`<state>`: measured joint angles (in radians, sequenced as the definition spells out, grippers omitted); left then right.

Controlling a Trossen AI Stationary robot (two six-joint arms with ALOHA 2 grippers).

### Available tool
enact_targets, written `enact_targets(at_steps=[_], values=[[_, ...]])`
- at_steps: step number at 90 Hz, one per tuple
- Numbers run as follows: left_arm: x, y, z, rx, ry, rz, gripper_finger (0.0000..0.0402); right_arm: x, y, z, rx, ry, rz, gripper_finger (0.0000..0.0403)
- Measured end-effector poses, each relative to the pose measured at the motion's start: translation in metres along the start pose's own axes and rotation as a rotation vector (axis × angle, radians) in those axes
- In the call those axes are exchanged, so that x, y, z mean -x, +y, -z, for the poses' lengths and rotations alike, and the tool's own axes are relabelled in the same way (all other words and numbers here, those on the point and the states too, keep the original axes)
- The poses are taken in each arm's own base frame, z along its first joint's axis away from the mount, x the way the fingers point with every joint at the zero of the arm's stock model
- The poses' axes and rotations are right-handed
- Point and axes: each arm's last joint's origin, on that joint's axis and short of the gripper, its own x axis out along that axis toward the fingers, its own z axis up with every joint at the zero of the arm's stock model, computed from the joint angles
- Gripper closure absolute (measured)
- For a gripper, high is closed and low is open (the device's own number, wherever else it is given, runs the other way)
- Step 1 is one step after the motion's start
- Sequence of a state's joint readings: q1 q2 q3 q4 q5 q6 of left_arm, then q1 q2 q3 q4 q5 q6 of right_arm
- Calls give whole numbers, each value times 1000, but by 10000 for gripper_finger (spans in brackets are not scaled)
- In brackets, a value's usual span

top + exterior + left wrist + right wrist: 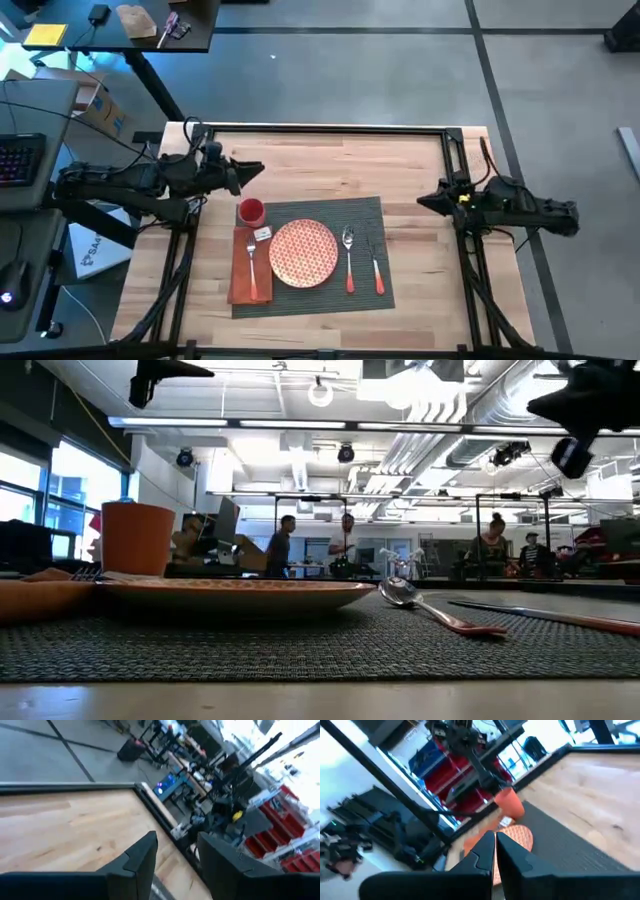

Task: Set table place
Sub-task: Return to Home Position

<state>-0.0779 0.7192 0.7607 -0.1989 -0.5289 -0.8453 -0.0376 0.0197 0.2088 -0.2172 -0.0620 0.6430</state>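
The placemat (pixel 372 215), judged limp and light, is best pinched at an edge; the left claw (pixel 256 170) is being held wide, the right claw (pixel 423 203) closed on nothing.

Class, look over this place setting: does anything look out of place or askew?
One thing: a small pale card lies between the cup and plate, part of no usual setting. Fork, spoon and knife lie roughly parallel.
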Motion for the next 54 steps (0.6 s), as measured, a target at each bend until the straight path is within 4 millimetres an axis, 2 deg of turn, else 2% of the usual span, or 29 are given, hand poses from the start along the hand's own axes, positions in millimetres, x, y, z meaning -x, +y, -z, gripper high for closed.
enact_targets(at_steps=[24, 38, 54], values=[[0, 1, -2, 0, -21, -18, 273, -15, -21, 24, -39, -101, -106, 403], [-1, 1, -1, -41, -6, -4, 273, -17, -27, 32, -72, -6, -50, 403], [-1, 0, -1, -161, 7, 12, 273, -17, -28, 32, -72, -10, -32, 403]])
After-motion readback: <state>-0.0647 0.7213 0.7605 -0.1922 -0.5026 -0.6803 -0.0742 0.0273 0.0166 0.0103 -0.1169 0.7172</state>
